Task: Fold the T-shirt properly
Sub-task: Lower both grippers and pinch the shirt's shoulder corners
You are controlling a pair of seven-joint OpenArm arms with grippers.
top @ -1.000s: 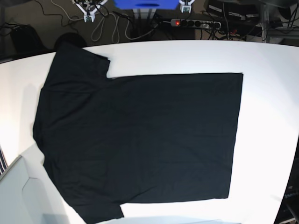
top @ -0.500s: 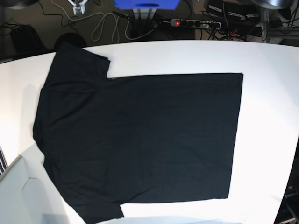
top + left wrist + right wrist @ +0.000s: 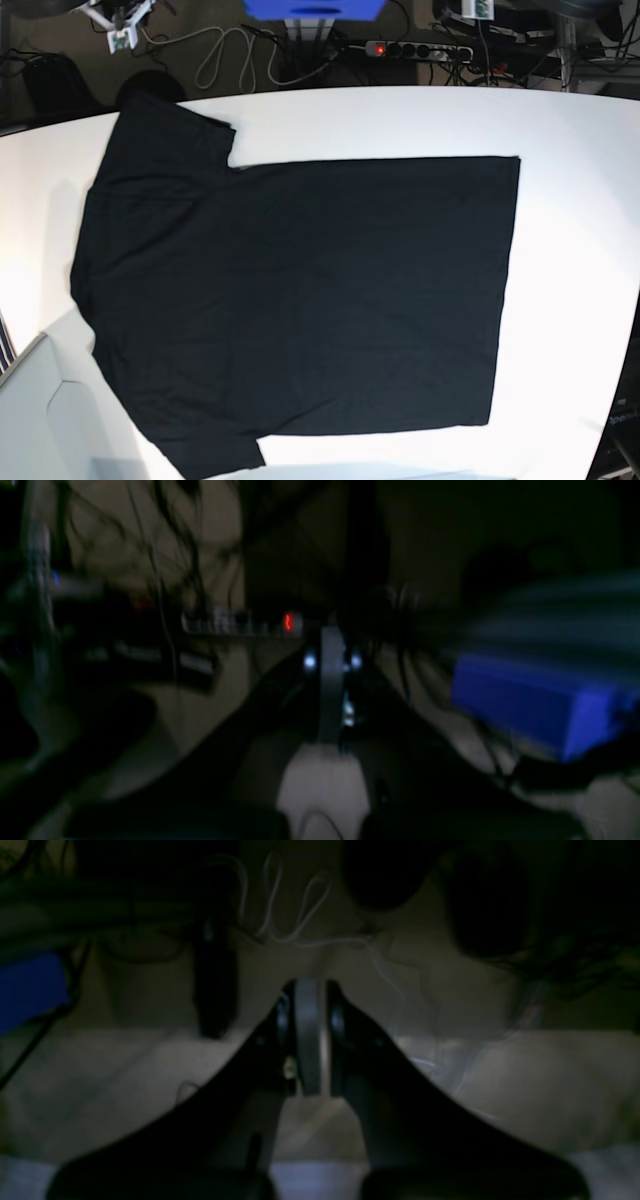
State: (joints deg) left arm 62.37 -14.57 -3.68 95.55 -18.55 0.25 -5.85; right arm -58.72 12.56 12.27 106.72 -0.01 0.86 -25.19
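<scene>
The black T-shirt (image 3: 300, 300) lay flat, plain side up, filling the white desk (image 3: 570, 200). It looked soft, light and floppy; I judged its sleeve edges at frame left the best hold. My left fingers (image 3: 331, 680) and right fingers (image 3: 309, 1035) were closed, empty.

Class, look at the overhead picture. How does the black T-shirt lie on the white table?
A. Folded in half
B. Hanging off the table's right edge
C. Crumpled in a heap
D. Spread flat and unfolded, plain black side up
D: the T-shirt lies spread flat on the table, both sleeves out, with no fold or print showing.
</scene>
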